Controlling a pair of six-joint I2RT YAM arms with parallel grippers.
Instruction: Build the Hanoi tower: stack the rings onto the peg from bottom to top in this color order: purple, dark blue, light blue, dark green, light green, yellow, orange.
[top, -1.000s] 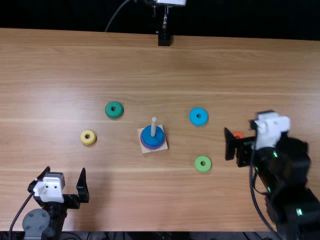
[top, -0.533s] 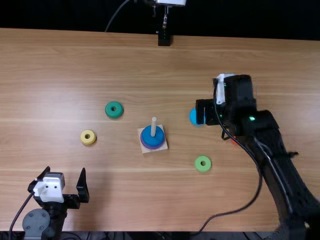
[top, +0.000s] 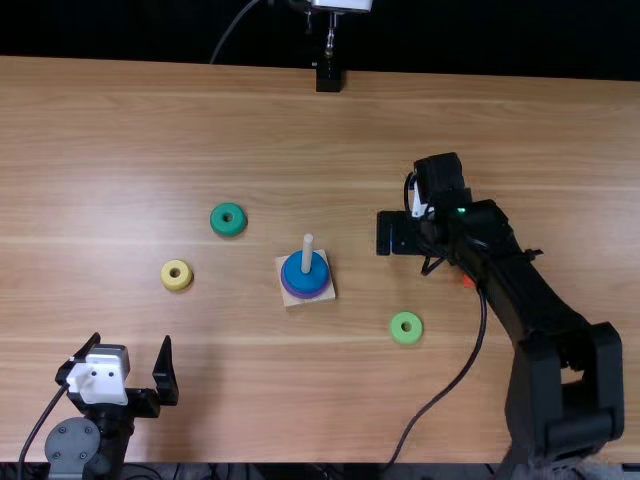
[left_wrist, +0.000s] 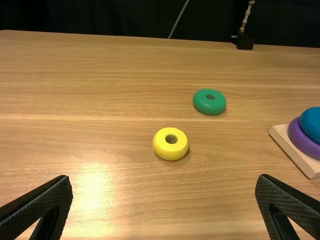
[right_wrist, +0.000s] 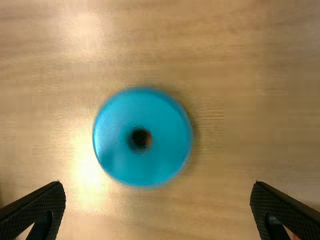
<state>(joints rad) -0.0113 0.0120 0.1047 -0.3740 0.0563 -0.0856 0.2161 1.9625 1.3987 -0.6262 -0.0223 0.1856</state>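
My right gripper (top: 398, 232) is over the light blue ring in the top view; in the right wrist view that gripper (right_wrist: 157, 205) is open above the light blue ring (right_wrist: 167, 135). My left gripper (top: 135, 365) rests near the table's front left, and in the left wrist view the gripper (left_wrist: 165, 205) is open and holds nothing. Around the peg (top: 307, 254), the dark blue ring (top: 305, 276) lies on the purple ring (top: 308, 294). Loose on the table are the dark green ring (top: 228, 220), yellow ring (top: 176, 275), light green ring (top: 406, 328) and partly covered orange ring (top: 468, 282).
The peg's square wooden base (top: 300, 303) stands mid-table. My right arm (top: 530, 300) spans the table's right side, with its cable (top: 450, 387) looping toward the front edge. A black stand (top: 328, 76) is at the far edge.
The right arm has swung from the right side toward the far left and now covers the light blue ring in the top view. The left arm and the rings stay put.
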